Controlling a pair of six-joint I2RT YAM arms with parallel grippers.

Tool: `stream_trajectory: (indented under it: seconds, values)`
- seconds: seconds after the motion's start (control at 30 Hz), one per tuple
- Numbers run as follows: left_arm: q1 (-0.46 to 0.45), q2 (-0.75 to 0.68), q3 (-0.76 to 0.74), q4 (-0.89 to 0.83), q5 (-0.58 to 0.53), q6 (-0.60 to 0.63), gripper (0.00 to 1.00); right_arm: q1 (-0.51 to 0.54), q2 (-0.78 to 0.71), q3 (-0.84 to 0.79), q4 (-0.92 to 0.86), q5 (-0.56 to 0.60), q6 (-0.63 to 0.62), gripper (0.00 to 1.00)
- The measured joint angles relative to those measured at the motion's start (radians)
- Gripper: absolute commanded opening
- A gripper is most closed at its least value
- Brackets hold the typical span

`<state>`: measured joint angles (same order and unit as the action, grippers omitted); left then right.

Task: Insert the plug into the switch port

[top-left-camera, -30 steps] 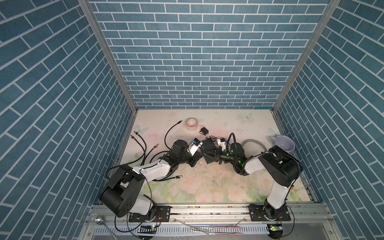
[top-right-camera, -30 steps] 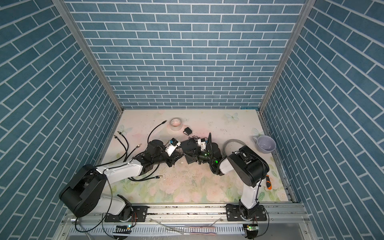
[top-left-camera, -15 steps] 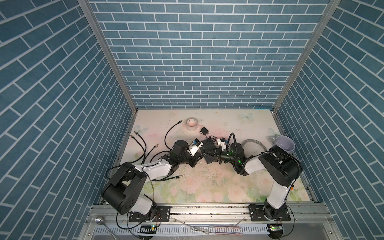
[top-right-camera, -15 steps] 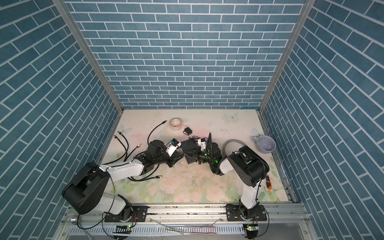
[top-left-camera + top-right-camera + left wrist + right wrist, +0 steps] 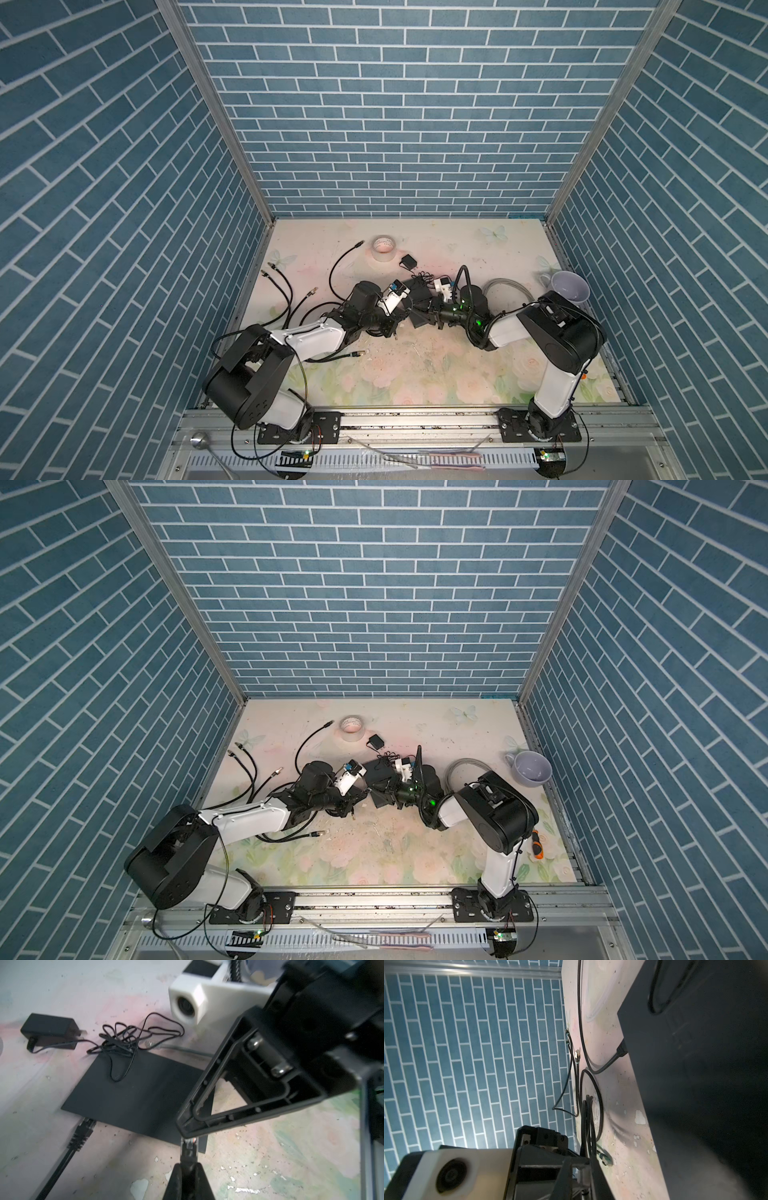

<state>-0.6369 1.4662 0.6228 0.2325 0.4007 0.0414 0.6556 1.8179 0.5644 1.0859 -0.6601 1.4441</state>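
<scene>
Left wrist view: at bottom centre, my left fingers (image 5: pixel 176 1185) were closed on a black network plug (image 5: pixel 188 1145). Its tip was at my right fingertips, in the air above the flat black switch (image 5: pixel 135 1093), which lay mid-frame on the bench (image 5: pixel 270 1157). My right fingers (image 5: pixel 249 1118) hung over the switch's right corner; they stood slightly open.

The switch (image 5: pixel 135 1093) lay midway on the tabletop (image 5: pixel 415 374), the power adapter (image 5: pixel 48 1028) behind it, the tape roll (image 5: pixel 383 248) just left of that. A mug (image 5: pixel 569 286) stood far right, loose cables (image 5: pixel 279 284) far left.
</scene>
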Motion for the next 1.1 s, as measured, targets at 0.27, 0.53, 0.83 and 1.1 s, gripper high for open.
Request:
stream_trajectory:
  seconds: [0.27, 0.53, 0.83, 1.1]
  values:
    - [-0.06, 0.039, 0.052, -0.227, -0.132, 0.018, 0.0, -0.117, -0.183, -0.008, -0.324, 0.003, -0.204, 0.48]
    - [-0.099, 0.143, 0.095, -0.253, -0.18, 0.026, 0.0, -0.143, -0.316, 0.136, -0.783, 0.077, -0.517, 0.5]
    - [-0.112, 0.196, 0.137, -0.211, -0.193, 0.05, 0.0, -0.169, -0.234, 0.197, -1.032, 0.164, -0.72, 0.53]
    - [-0.145, 0.183, 0.097, -0.147, -0.219, 0.061, 0.01, -0.169, -0.162, 0.283, -1.149, 0.173, -0.843, 0.54]
